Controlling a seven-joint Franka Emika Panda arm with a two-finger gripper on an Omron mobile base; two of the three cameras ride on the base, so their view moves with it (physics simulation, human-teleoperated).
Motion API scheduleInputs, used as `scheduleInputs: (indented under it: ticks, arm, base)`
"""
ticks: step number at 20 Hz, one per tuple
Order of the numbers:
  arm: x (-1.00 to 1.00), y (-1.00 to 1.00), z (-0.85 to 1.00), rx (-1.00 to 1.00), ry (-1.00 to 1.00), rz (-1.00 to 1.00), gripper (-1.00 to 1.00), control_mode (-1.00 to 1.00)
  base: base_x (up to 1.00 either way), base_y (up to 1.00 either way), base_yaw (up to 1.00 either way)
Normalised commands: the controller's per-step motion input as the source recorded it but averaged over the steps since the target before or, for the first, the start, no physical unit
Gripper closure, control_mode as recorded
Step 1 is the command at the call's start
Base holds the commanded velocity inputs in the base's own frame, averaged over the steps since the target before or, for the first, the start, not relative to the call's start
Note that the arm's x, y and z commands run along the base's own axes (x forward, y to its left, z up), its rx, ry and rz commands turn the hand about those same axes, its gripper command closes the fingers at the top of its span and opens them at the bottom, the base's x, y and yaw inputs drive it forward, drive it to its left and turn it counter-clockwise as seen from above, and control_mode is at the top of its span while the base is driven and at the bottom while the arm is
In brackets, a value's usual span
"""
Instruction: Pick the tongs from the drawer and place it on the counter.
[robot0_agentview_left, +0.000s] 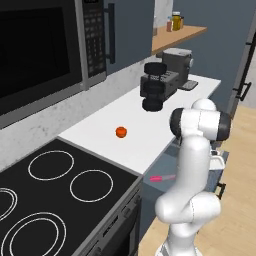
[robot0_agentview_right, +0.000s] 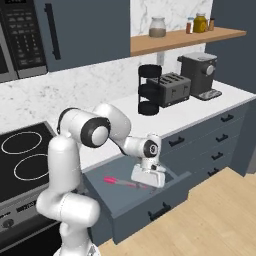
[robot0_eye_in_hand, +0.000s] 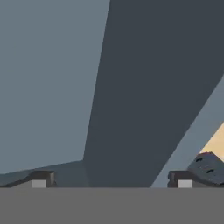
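Note:
The slate-blue drawer stands pulled out below the white counter. Inside it, on the drawer floor, lie the thin pink tongs, also seen past the counter edge. My gripper reaches down into the drawer just right of the tongs' end. In the hand view the gripper is open, its two fingertips far apart with nothing between them, facing the drawer's grey inner walls. The tongs are not in that view.
A small orange ball sits on the counter beside the black stovetop. A black stacked holder, a toaster and a coffee machine stand at the back right. More drawers lie to the right.

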Motion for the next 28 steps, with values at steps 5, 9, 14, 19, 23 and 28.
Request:
scheduleInputs:
  ticks: [5,9,14,19,23,28]
  arm:
    - [-1.00,-1.00,-0.84,0.03,0.03,0.00,-1.00,-1.00]
    - [-1.00,-1.00,0.21,0.11,-0.23,0.00,-1.00,-1.00]
    - [-0.90,-0.16,0.95,0.15,-0.72,0.00,-1.00,-1.00]
    - [-0.14,0.41,0.68,0.05,-0.25,-0.10,-1.00,-1.00]
    - [0.11,0.90,0.15,0.00,-0.01,-0.41,-1.00,-1.00]
    - [0.31,0.66,-0.08,0.00,0.05,-0.56,-1.00,-1.00]
  base:
    - [0.00,0.00,0.00]
    - [0.00,0.00,0.00]
    - [0.00,0.00,0.00]
    - [0.00,0.00,0.00]
    - [0.00,0.00,0.00]
    - [0.00,0.00,0.00]
